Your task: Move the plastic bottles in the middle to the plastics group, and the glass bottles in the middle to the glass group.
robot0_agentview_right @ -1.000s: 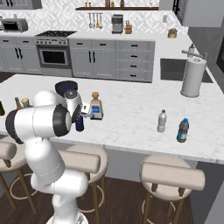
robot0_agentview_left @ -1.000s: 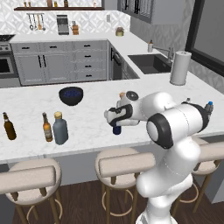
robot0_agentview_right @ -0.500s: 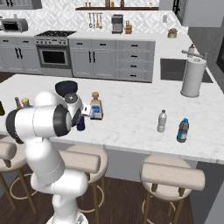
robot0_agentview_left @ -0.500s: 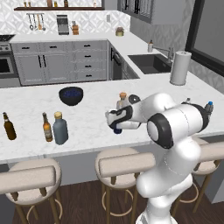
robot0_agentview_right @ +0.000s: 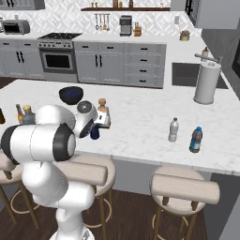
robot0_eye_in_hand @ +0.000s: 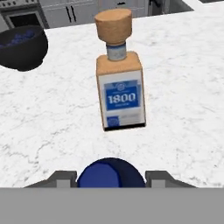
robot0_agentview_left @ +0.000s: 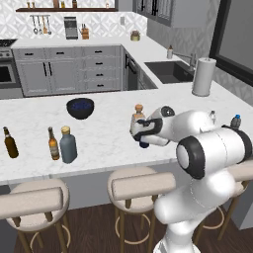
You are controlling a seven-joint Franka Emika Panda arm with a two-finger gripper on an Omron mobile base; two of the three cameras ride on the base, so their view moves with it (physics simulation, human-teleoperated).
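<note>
Pincer clamped round the small navy plastic bottle at mid-worktop

The pincer (robot0_eye_in_hand: 111, 181) is clenched on the navy bottle (robot0_eye_in_hand: 111, 173), a finger at each flank, high on the body so it should lift upright; the bottle stands on the white worktop (robot0_eye_in_hand: 183, 87) just in front of the cork-stoppered bottle with the blue label (robot0_eye_in_hand: 119, 83), apart from it; the grip looks meant to carry it to the plastics group, the clear water bottle (robot0_agentview_right: 173, 130) and blue-capped one (robot0_agentview_right: 196, 139), well apart to the right; the squat grey-blue bottle (robot0_agentview_left: 67, 145) stands just beside a brown beer bottle (robot0_agentview_left: 53, 144) at the left.
</note>
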